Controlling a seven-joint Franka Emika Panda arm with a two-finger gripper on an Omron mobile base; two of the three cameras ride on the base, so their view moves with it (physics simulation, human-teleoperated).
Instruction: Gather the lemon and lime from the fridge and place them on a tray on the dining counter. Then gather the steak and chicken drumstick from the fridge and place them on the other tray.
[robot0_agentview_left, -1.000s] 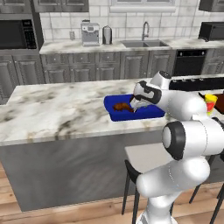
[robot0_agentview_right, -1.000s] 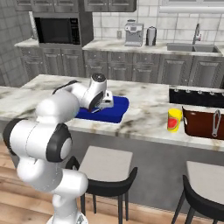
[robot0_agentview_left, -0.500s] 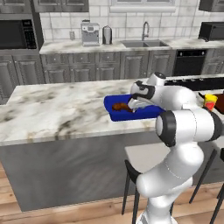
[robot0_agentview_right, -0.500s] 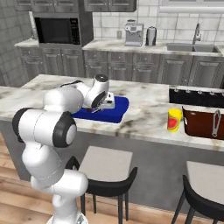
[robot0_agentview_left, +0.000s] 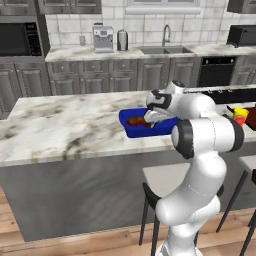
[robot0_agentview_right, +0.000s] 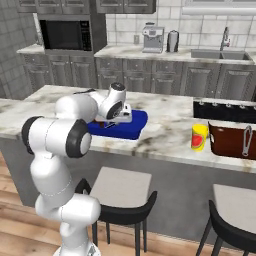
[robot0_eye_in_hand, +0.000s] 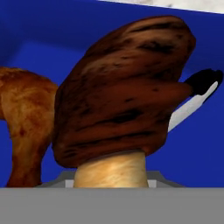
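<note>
My gripper (robot0_agentview_left: 150, 118) (robot0_agentview_right: 115, 120) hangs low over the blue tray (robot0_agentview_left: 156, 131) (robot0_agentview_right: 133, 128) on the dining counter (robot0_agentview_left: 65, 131) (robot0_agentview_right: 165, 138). It is shut on the steak, a dark brown piece with a pale bone end toward the hand. The steak hides my fingertips in the hand view. The orange-brown chicken drumstick lies in the blue tray just beside it. The red-brown tray (robot0_agentview_right: 227, 145) with a metal utensil (robot0_agentview_right: 246, 141) stands further right on the counter. Lemon, lime and fridge are out of view.
A yellow cup (robot0_agentview_right: 199, 137) (robot0_agentview_left: 240, 116) stands between the two trays. Black-backed stools (robot0_agentview_right: 120, 195) (robot0_agentview_left: 165, 180) line the counter's front below my arm. Behind is the back counter with sink (robot0_agentview_left: 160, 50), coffee machine (robot0_agentview_left: 103, 38) and microwave (robot0_agentview_right: 66, 34).
The hand has stayed over the blue tray with the steak in it. The arm's elbow has swung closer to the counter.
</note>
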